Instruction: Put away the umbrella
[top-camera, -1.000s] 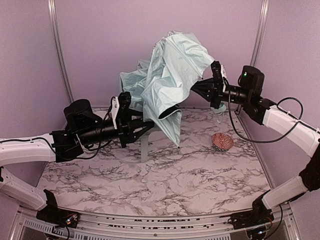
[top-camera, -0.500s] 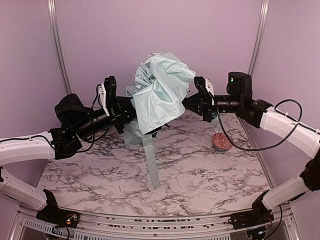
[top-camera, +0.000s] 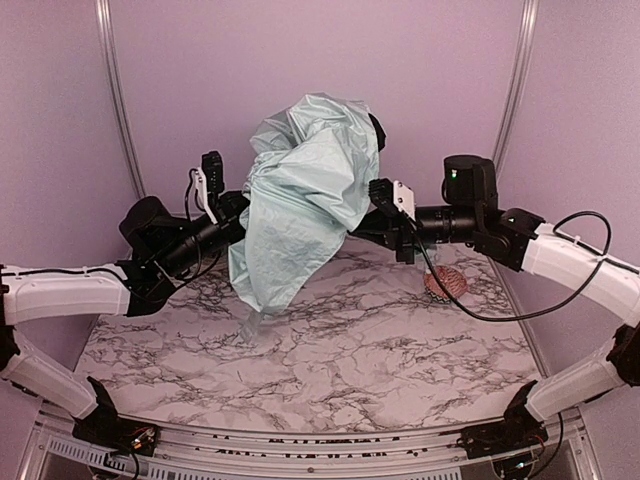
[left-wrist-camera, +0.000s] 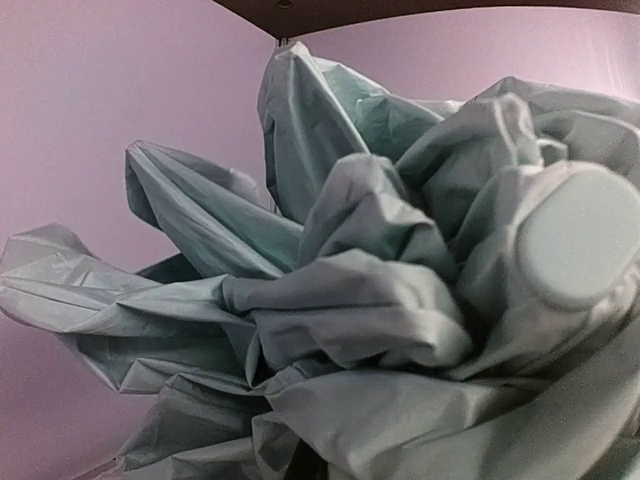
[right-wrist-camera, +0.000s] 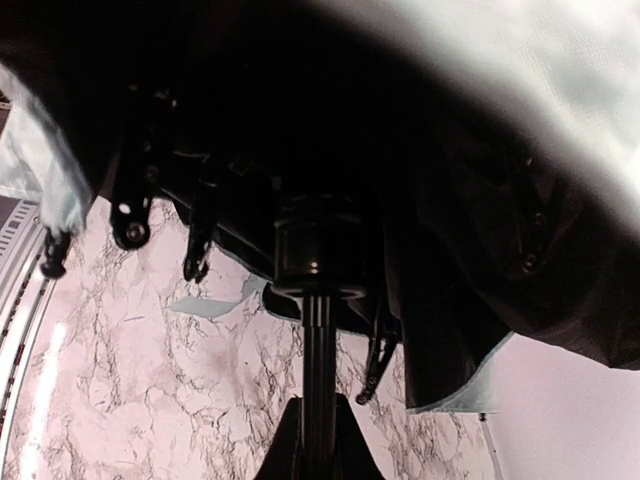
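The umbrella's pale mint-green canopy (top-camera: 300, 195) hangs crumpled in the air between my two arms, above the back of the table. My right gripper (top-camera: 368, 212) is at the canopy's right side. In the right wrist view it (right-wrist-camera: 318, 445) is shut on the slim black shaft (right-wrist-camera: 318, 340), with black ribs (right-wrist-camera: 200, 240) and the dark underside of the canopy above it. My left gripper (top-camera: 236, 206) is pushed into the canopy's left side, its fingertips buried in fabric. The left wrist view shows bunched fabric (left-wrist-camera: 340, 300) and a round pale green cap (left-wrist-camera: 580, 245).
A pink patterned round lump (top-camera: 445, 283) lies on the marble table (top-camera: 350, 370) at the right, below my right arm. Purple walls enclose the back and sides. A loose corner of canopy (top-camera: 255, 322) hangs close above the table at the left centre.
The two grippers have come closer together and the canopy has bunched up between them. The pale strip that hung down to the table now hangs further left.
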